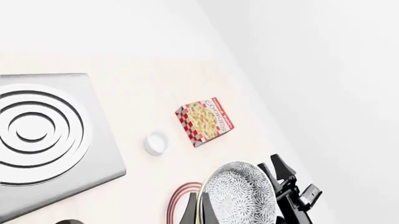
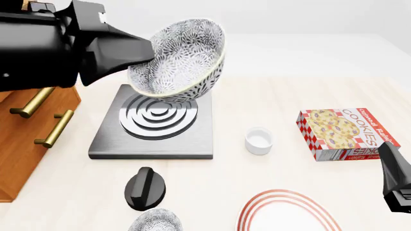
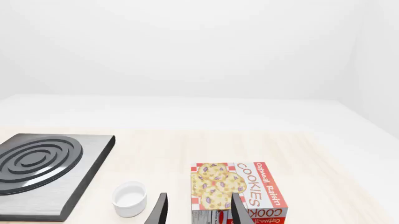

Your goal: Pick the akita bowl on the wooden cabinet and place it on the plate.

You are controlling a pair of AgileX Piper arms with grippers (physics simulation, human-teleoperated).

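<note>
Pale wood tabletop (image 2: 301, 91), white walls behind. From the front camera I see my left gripper (image 2: 138, 57) at upper left of frame, fingers clenched on the rim of the akita bowl (image 2: 183, 57); the bowl is held in the air, tilted on its side, above the far edge of the grey stove (image 2: 154, 122). Left wrist camera shows the same bowl (image 1: 240, 193) between the fingers, filling the lower middle of the frame.

Wooden cabinet (image 2: 29, 130) sits at the left edge, brass handles showing. Plate (image 2: 289, 214) with red rings lies at the bottom of the front view, right of centre, partly cut off. Twin patterned bowl (image 2: 154, 222) at bottom edge, just below a black knob (image 2: 144, 188). Small white cup (image 2: 259, 140) between stove and cookie box (image 2: 343, 134).

Right gripper (image 3: 198, 210): fingers apart, nothing between them, cookie box beyond; in the front view only a dark part shows at lower right.
</note>
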